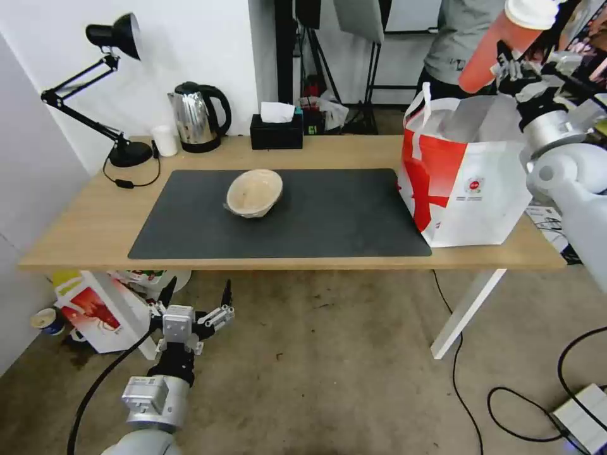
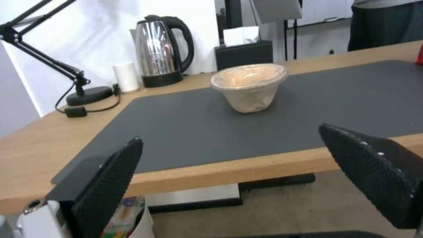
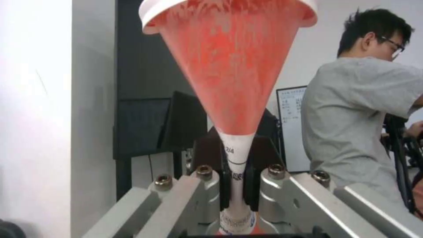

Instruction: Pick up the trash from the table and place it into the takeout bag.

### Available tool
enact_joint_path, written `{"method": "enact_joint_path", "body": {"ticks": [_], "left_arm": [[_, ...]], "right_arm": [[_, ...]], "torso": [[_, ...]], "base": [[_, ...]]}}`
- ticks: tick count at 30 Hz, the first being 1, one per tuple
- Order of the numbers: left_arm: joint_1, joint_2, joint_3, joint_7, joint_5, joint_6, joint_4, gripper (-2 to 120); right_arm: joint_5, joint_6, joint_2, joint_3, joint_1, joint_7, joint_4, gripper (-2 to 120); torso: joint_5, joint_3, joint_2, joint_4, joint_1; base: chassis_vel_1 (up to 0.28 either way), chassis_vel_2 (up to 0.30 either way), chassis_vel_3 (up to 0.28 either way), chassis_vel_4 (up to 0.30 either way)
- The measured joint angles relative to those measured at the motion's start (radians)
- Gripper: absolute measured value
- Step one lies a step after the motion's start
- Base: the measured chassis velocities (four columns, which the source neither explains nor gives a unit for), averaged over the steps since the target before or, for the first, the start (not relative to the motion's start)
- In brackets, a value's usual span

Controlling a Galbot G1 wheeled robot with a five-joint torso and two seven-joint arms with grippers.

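Above the one takeout bag [image 1: 471, 189], right gripper [image 1: 506, 66] jaws clamp one red cup [image 1: 499, 41]; left gripper [image 1: 193, 303] jaws spread empty.

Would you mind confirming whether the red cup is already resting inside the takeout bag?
No, the right gripper holds the red cup up in the air above the takeout bag.

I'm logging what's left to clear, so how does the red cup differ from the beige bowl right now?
The red cup is held by the right tool above the takeout bag; the beige bowl rests on the mat. The cup is tall, narrow and tilted; the bowl is low and wide. Neither is in the bag.
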Motion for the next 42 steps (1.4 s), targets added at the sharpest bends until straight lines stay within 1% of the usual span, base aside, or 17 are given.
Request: {"method": "enact_joint_path", "body": {"ticks": [7, 14, 16, 17, 18, 20, 22, 24, 26, 30, 32, 34, 36, 37, 38, 41, 42], "left_arm": [[0.000, 0.000, 0.000, 0.000, 0.000, 0.000, 0.000, 100], [0.000, 0.000, 0.000, 0.000, 0.000, 0.000, 0.000, 100], [0.000, 0.000, 0.000, 0.000, 0.000, 0.000, 0.000, 100], [0.000, 0.000, 0.000, 0.000, 0.000, 0.000, 0.000, 100], [0.000, 0.000, 0.000, 0.000, 0.000, 0.000, 0.000, 100], [0.000, 0.000, 0.000, 0.000, 0.000, 0.000, 0.000, 100], [0.000, 0.000, 0.000, 0.000, 0.000, 0.000, 0.000, 100], [0.000, 0.000, 0.000, 0.000, 0.000, 0.000, 0.000, 100], [0.000, 0.000, 0.000, 0.000, 0.000, 0.000, 0.000, 100], [0.000, 0.000, 0.000, 0.000, 0.000, 0.000, 0.000, 100], [0.000, 0.000, 0.000, 0.000, 0.000, 0.000, 0.000, 100], [0.000, 0.000, 0.000, 0.000, 0.000, 0.000, 0.000, 100], [0.000, 0.000, 0.000, 0.000, 0.000, 0.000, 0.000, 100], [0.000, 0.000, 0.000, 0.000, 0.000, 0.000, 0.000, 100], [0.000, 0.000, 0.000, 0.000, 0.000, 0.000, 0.000, 100], [0.000, 0.000, 0.000, 0.000, 0.000, 0.000, 0.000, 100], [0.000, 0.000, 0.000, 0.000, 0.000, 0.000, 0.000, 100]], "right_arm": [[-0.058, 0.002, 0.031, -0.020, 0.022, 0.011, -0.056, 4], [-0.096, 0.001, 0.045, -0.031, 0.028, 0.038, -0.070, 4], [-0.109, -0.009, 0.043, -0.033, 0.033, 0.054, -0.070, 13], [-0.109, -0.009, 0.043, -0.033, 0.033, 0.054, -0.070, 13], [-0.110, -0.012, 0.042, -0.033, 0.033, 0.057, -0.070, 16], [-0.111, -0.023, 0.033, -0.033, 0.033, 0.064, -0.068, 28], [-0.111, -0.025, 0.031, -0.033, 0.032, 0.066, -0.065, 29], [-0.111, -0.032, 0.023, -0.033, 0.030, 0.073, -0.062, 41], [-0.111, -0.032, 0.023, -0.033, 0.030, 0.074, -0.062, 44], [-0.111, -0.036, 0.016, -0.031, 0.032, 0.077, -0.064, 65], [-0.111, -0.036, 0.016, -0.030, 0.032, 0.078, -0.064, 66], [-0.111, -0.040, 0.016, -0.029, 0.032, 0.083, -0.065, 78], [-0.111, -0.040, 0.016, -0.029, 0.032, 0.085, -0.065, 80], [-0.111, -0.043, 0.018, -0.027, 0.032, 0.089, -0.066, 88], [-0.111, -0.043, 0.018, -0.027, 0.032, 0.089, -0.066, 88], [-0.111, -0.047, 0.018, -0.025, 0.030, 0.093, -0.066, 99], [-0.110, -0.049, 0.017, -0.025, 0.029, 0.093, -0.066, 100]], "torso": [[0.0001, 0.000, 0.000, 0.0000, 0.000], [0.0002, 0.000, 0.000, 0.0001, 0.000], [0.0001, 0.000, 0.000, 0.0000, 0.000], [0.0001, 0.000, 0.000, 0.0000, 0.000], [0.0001, 0.000, 0.000, 0.0000, 0.000], [0.0001, 0.000, 0.000, -0.0001, 0.000], [0.0001, 0.000, 0.000, -0.0001, 0.000], [0.0001, 0.000, 0.000, 0.0000, 0.000], [0.0001, 0.000, 0.000, -0.0001, 0.000], [0.0001, 0.000, 0.000, -0.0001, 0.000], [0.0001, 0.000, 0.000, -0.0001, 0.000], [0.0001, 0.000, 0.000, 0.0000, 0.000], [0.0001, 0.000, 0.000, 0.0000, 0.000], [0.0002, 0.000, 0.000, 0.0000, 0.000], [0.0002, 0.000, 0.000, 0.0000, 0.000], [0.0002, 0.000, 0.000, 0.0000, 0.000], [0.0001, 0.000, 0.000, 0.0000, 0.000]], "base": [[0.000, 0.000, 0.000, 0.000], [0.000, 0.000, 0.000, 0.000], [0.000, 0.000, 0.000, 0.000], [0.000, 0.000, 0.000, 0.000], [0.000, 0.000, 0.000, 0.000], [0.000, 0.000, 0.000, 0.000], [0.000, 0.000, 0.000, 0.000], [0.000, 0.000, 0.000, 0.000], [0.000, 0.000, 0.000, 0.000], [0.000, 0.000, 0.000, 0.000], [0.000, 0.000, 0.000, 0.000], [0.000, 0.000, 0.000, 0.000], [0.000, 0.000, 0.000, 0.000], [0.000, 0.000, 0.000, 0.000], [0.000, 0.000, 0.000, 0.000], [0.000, 0.000, 0.000, 0.000], [0.000, 0.000, 0.000, 0.000]]}}
